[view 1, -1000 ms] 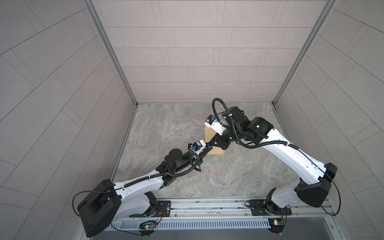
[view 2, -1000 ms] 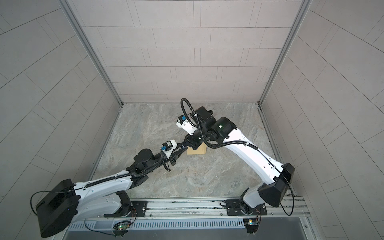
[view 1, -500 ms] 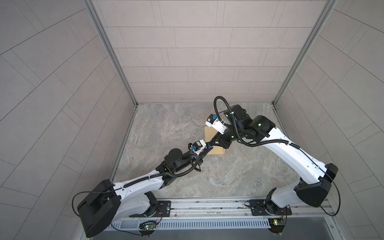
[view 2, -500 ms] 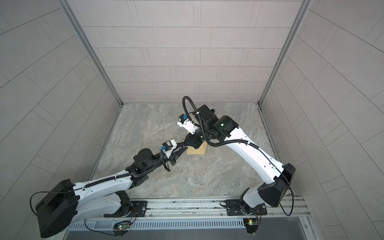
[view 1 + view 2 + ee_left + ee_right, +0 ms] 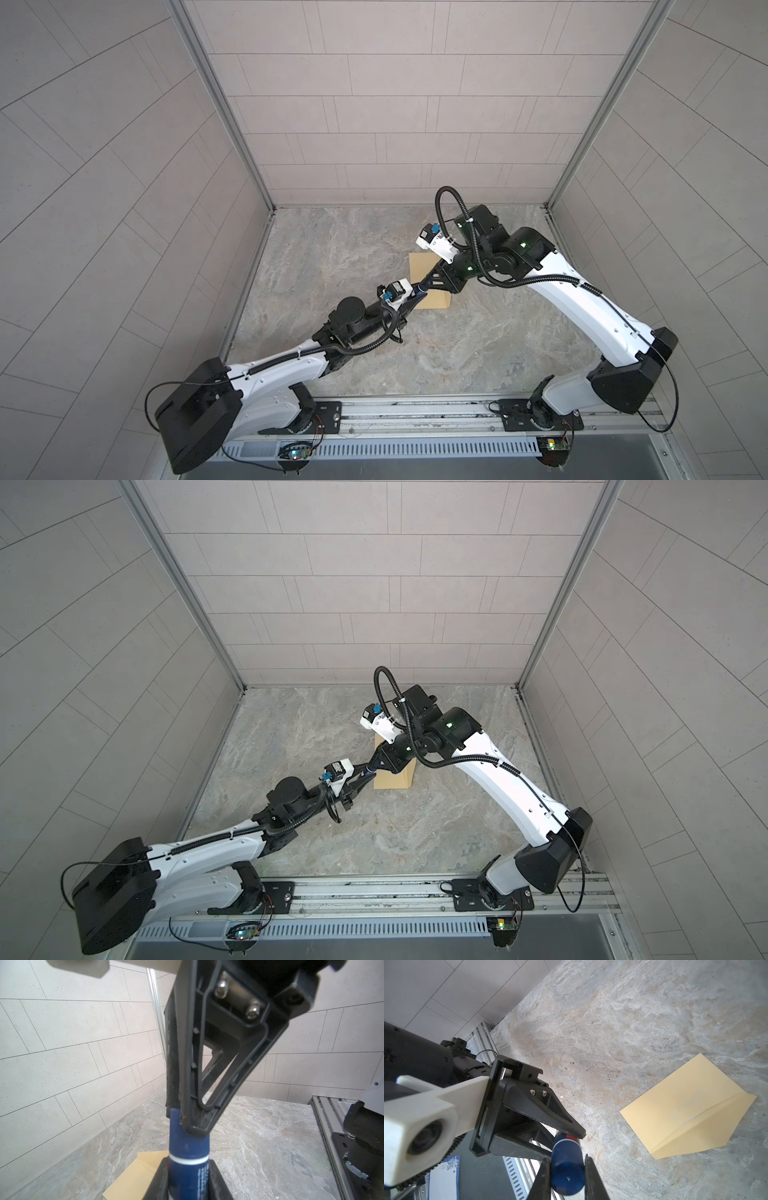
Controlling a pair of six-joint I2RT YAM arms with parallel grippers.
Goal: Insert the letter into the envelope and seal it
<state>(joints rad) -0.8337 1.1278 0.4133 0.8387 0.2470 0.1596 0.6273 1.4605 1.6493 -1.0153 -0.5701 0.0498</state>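
Note:
The yellow-tan envelope [image 5: 419, 266] [image 5: 399, 781] lies flat on the marble table, flap side up in the right wrist view [image 5: 685, 1109]. Above its near left corner a blue glue stick [image 5: 188, 1167] [image 5: 566, 1169] hangs between both grippers. My left gripper [image 5: 415, 297] [image 5: 188, 1178] is shut on the stick's body below a white ring. My right gripper [image 5: 424, 286] [image 5: 566, 1176] is shut on the stick's other end, tip to tip with the left. The letter is partly in view.
The grey tiled walls [image 5: 374, 104] close in the table on three sides. A metal rail [image 5: 415, 411] with both arm bases runs along the front edge. The ruled letter with a blue floral edge [image 5: 444, 1178] lies beyond the rail.
The right arm's elbow and forearm have shifted slightly to the right. Both grippers stay shut on the glue stick in the same spot over the envelope.

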